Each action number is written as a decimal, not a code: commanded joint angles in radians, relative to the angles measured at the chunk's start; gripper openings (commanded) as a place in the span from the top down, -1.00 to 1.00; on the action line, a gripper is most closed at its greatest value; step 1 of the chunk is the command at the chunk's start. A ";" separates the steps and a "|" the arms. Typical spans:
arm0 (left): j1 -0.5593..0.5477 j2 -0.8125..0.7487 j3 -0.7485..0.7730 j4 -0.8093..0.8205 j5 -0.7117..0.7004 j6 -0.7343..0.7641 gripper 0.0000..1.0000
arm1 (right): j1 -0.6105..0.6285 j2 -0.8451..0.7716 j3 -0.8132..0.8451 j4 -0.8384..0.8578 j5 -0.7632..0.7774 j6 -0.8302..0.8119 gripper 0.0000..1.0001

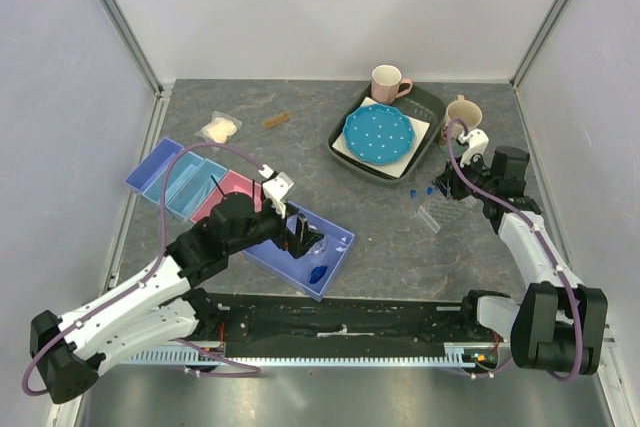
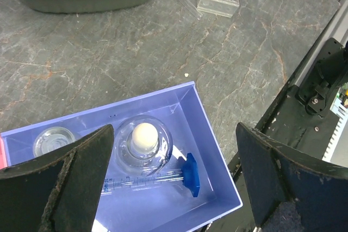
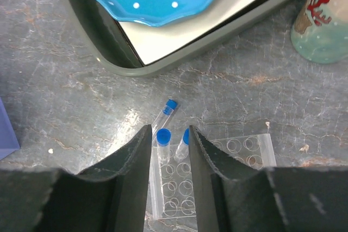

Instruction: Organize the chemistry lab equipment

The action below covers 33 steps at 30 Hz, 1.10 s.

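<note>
Blue-capped tube (image 3: 163, 136) is seated in rack (image 3: 247, 148) between slightly parted right jaws, seemingly for release | left jaws spread, nothing gripped

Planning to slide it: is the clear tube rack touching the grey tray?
Apart. Right wrist view shows bare tabletop between the rack and the tray rim.

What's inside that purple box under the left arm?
In the box: a clear round bottle with a white stopper, a smaller clear jar, and a marked tube with a blue end. The left end effector hides part of the box.
</note>
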<state>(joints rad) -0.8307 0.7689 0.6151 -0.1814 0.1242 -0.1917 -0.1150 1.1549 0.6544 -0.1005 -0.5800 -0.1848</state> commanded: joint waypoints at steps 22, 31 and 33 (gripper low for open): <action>-0.194 1.055 0.812 -0.216 -0.104 -0.400 -0.55 | -0.247 -0.165 0.068 -0.074 -0.158 0.013 -0.11; -0.255 1.470 1.270 -0.507 -0.339 -0.457 -0.19 | -0.299 -0.184 0.077 -0.076 -0.192 0.041 -0.12; -0.258 1.500 1.304 -0.513 -0.350 -0.462 -0.15 | -0.310 -0.184 0.079 -0.076 -0.199 0.051 -0.12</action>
<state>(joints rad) -1.0908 2.2192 1.8065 -0.5842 -0.1143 -0.5991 -0.4049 0.9909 0.6891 -0.1974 -0.7319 -0.1596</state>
